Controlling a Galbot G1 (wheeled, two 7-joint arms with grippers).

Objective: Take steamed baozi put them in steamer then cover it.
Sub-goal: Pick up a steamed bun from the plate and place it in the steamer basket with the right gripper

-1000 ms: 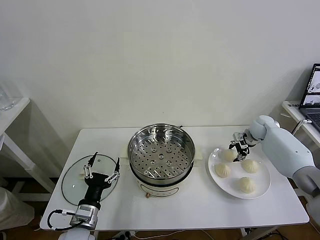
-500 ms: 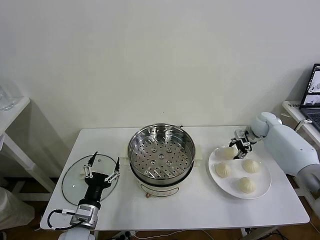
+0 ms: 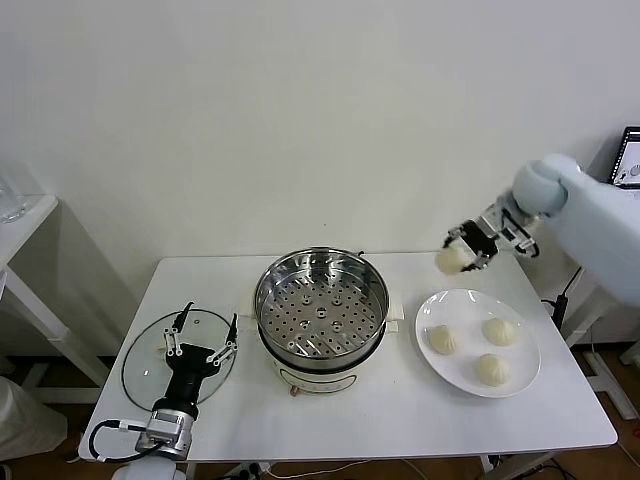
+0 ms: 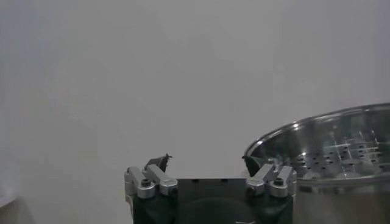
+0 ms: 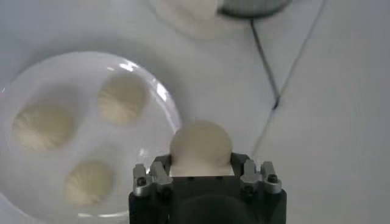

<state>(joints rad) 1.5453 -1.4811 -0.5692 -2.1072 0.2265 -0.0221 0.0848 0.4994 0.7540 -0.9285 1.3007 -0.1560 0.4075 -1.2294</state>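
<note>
My right gripper (image 3: 462, 252) is shut on a cream-white baozi (image 3: 451, 259) and holds it in the air above the table, between the steamer (image 3: 321, 303) and the white plate (image 3: 525, 373). In the right wrist view the baozi (image 5: 200, 147) sits between the jaws, just past the plate's right edge. Three baozi (image 3: 444, 339) lie on the plate. The steamer is a shiny pot with a bare perforated floor on a white base. My left gripper (image 3: 202, 338) is open and rests over the glass lid (image 3: 142, 365) at the table's left.
The white table (image 3: 400, 420) bears the steamer in the middle, the lid on the left and the plate on the right. A black cord (image 5: 286, 73) runs behind the steamer. A laptop (image 3: 629, 160) stands at the far right. A side table (image 3: 20, 225) is at the left.
My right gripper has lifted one baozi off the plate and raised it up and slightly towards the steamer. The left arm has not moved.
</note>
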